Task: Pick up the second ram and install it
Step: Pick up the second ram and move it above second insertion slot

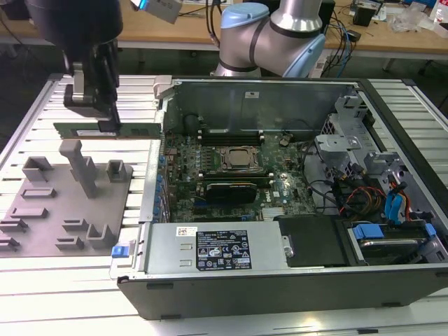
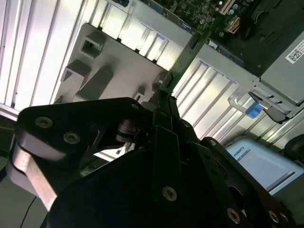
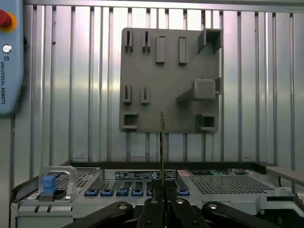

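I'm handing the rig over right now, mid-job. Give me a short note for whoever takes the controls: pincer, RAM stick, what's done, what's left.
Pincer: shut on the second ram, a long flat green circuit-board stick, gripped near its middle.
Where: the stick is held level in the air near the grey plastic holder tray, to the exterior view's left of the open black computer case and outside it.
Done: the stick is picked up and clear of the tray.
Left: it is not yet seated on the green motherboard inside the case.
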Controlling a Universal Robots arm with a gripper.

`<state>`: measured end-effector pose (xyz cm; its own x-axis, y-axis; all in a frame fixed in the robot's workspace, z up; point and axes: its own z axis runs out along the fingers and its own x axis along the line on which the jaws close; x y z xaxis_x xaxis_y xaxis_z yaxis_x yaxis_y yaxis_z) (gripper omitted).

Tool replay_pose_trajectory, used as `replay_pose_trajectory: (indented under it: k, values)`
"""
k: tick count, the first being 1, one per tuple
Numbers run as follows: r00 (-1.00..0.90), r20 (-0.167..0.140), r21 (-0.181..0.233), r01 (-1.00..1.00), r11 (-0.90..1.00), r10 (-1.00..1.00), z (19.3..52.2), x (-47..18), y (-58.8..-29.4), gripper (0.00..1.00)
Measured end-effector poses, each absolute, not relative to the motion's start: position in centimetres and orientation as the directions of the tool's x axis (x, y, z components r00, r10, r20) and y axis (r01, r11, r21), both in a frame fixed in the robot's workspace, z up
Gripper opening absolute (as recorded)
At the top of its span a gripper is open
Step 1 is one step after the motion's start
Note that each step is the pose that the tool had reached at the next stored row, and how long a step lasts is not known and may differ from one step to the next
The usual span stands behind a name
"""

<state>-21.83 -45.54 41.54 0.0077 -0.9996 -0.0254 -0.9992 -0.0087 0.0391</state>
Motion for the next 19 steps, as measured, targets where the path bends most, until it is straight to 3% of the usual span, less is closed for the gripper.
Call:
replay_pose_trajectory:
  k: [19]
  values:
    - [0.008, -0.025, 0.045, -0.999, -0.009, -1.000, 41.5, -16.0, -45.5, 0.13]
